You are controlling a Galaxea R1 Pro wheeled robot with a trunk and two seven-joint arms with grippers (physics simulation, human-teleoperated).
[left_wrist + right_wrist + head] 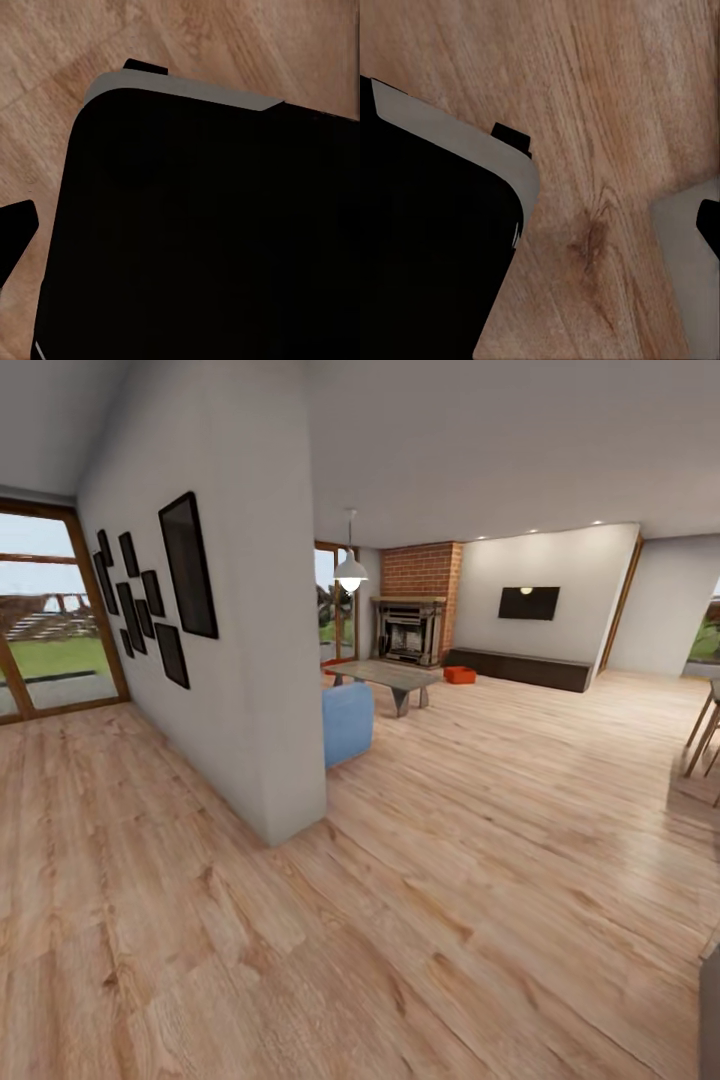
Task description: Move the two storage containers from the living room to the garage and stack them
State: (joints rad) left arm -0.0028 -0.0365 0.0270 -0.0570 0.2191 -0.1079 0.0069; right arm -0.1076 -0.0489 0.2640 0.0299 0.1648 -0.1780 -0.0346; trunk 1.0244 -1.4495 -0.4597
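I am in the living room, on its light wood-plank floor [470,880]. One orange-red storage container [460,675] sits on the planks far ahead, just right of a low grey table [392,678] and in front of the brick fireplace [410,628]. It looks small from here and stands far beyond arm's reach. Both wrist views look down on my own black base [202,232] [427,247] with wood planks around it.
A white partition wall [250,660] hung with black frames juts out at centre left, with a blue sofa end [347,722] behind its corner. Chair legs [705,735] stand at the right edge. A dark low cabinet [520,668] runs under the wall TV. Wide open planks lead toward the fireplace.
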